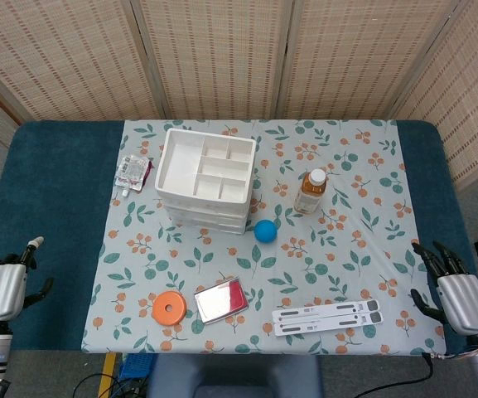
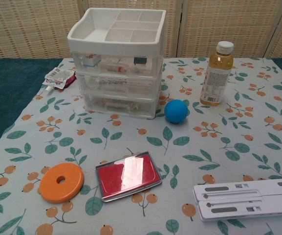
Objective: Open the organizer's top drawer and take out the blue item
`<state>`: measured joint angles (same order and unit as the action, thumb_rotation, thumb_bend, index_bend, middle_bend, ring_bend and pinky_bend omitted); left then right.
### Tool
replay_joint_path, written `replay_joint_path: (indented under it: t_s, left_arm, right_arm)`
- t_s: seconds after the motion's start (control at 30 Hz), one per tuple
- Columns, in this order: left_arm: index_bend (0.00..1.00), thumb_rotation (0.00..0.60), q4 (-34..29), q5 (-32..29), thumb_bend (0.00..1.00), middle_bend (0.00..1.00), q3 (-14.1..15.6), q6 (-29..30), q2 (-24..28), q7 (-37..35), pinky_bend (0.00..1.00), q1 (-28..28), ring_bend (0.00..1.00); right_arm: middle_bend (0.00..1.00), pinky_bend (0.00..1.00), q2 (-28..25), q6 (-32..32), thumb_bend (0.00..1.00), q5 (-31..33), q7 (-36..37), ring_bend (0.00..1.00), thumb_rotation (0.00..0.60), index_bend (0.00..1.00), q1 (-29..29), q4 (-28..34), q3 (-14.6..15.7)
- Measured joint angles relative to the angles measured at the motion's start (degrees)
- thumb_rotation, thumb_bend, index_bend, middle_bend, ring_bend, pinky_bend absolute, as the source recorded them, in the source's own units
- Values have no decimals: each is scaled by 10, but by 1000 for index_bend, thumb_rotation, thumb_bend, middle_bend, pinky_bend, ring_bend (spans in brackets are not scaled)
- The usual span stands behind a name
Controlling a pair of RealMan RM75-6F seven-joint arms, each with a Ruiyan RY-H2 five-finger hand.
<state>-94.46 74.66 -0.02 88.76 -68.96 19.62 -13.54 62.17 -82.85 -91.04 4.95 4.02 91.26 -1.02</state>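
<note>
While the white plastic three-drawer organizer sits shut toward the desk's far-left side, a blue rubber ball already lies beside its front-right corner; left hand and right hand rest empty, fingers apart, at the near corners, likely parked.

The organizer stands at the table's back left, a ball just right of its front corner, a bottle farther right, and a ring beside a tin in front.

Clear plastic organizer, matte blue ball
</note>
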Motion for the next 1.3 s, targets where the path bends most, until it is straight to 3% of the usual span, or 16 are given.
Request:
replay_joint_path:
  t_s: [1.3]
  left_arm:
    - [220,600,-4,61,274,495,-24,-25,-15,-36,572,27,427]
  right_arm:
    - [189,99,7,-27,404,8,-9,79,600,48,-8,-1,-1]
